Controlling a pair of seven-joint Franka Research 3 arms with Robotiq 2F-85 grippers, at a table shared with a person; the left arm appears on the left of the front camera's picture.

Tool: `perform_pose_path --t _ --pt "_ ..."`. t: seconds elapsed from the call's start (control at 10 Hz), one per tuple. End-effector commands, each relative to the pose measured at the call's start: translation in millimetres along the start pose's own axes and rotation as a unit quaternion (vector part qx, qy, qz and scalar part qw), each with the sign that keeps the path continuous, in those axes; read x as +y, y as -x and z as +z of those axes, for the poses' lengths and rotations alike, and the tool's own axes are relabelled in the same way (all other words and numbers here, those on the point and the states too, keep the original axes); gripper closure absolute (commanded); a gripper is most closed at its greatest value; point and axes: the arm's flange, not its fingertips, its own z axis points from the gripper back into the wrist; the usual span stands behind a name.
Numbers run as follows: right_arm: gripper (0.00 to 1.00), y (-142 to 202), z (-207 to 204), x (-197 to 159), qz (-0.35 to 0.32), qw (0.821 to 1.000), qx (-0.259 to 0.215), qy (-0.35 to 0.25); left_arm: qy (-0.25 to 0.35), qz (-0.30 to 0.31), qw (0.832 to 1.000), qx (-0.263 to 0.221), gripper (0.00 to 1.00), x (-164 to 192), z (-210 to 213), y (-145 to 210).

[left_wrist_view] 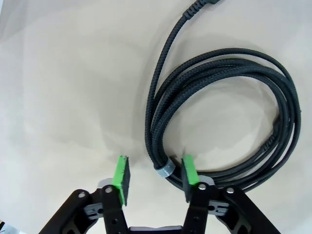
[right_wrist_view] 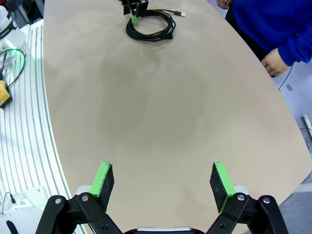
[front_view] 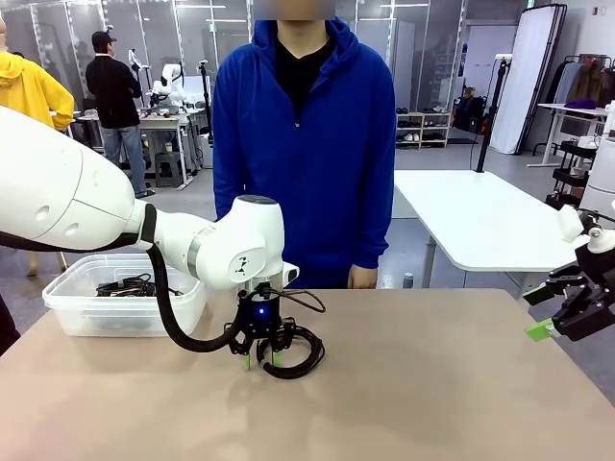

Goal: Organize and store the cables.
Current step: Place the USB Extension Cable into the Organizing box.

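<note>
Left gripper point(left_wrist_view: 155, 176) down on the table point(front_view: 432, 384), fingers half-spread astride the coiled cable point(left_wrist_view: 224, 117); grip not discernible. Right gripper point(right_wrist_view: 162, 183) spread wide, well right of that cable.

cable point(left_wrist_view: 219, 68): braided, matt | table point(left_wrist_view: 63, 87): smooth, matt | bin point(front_view: 77, 312): perhaps translucent plastic

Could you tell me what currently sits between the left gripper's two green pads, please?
In the left wrist view, the left gripper straddles the cable coil's bundled strands at the grey band; otherwise bare table.

A robotics lab: another robot rig point(front_view: 171, 82) is sitting on a workbench point(front_view: 159, 123) at upper left, people standing by, white tables point(front_view: 480, 226) filling the right
</note>
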Motion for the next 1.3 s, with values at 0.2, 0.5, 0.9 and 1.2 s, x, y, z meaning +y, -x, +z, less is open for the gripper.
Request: perform_pose_path --t 0.2,0.5,0.9,1.2 --pt "0.00 1 0 -1 0.004 1.000 -0.005 -0.003 0.012 0.009 1.000 0.012 1.00 1 0 2" --pt "0.00 1 0 -1 0.004 1.000 -0.005 -0.003 0.015 0.008 1.000 0.012 1.00 -1 1 2" --pt "0.00 1 0 -1 0.004 1.000 -0.005 -0.003 0.057 -0.046 0.997 -0.002 1.00 11 53 8" --pt "0.00 1 0 -1 0.004 1.000 -0.005 -0.003 0.032 -0.111 0.993 -0.036 1.00 26 118 21"
